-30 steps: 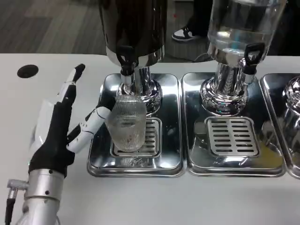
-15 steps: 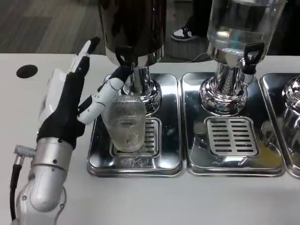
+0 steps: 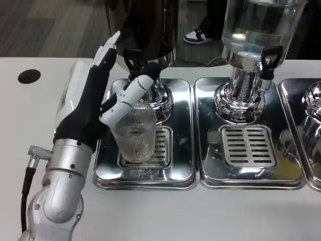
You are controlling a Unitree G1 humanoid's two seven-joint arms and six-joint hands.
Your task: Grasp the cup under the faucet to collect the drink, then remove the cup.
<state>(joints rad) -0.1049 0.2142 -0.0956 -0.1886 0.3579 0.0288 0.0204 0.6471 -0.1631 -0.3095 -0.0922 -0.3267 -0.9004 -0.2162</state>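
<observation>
A clear ribbed cup stands upright on the grille of the left steel drip tray, below the black faucet lever of the dark dispenser. My left hand is raised beside and above the cup, fingers spread and holding nothing. One finger reaches toward the faucet stem just over the cup's rim, and another points up beside the dispenser body. Whether the finger touches the lever is hidden.
A clear dispenser with its own black lever stands on the middle drip tray. A third tray shows at the right edge. A black round hole marks the table at the left.
My left hand has risen and moved right, from beside the cup up to the faucet of the dark dispenser. The cup has stayed on the grille.
</observation>
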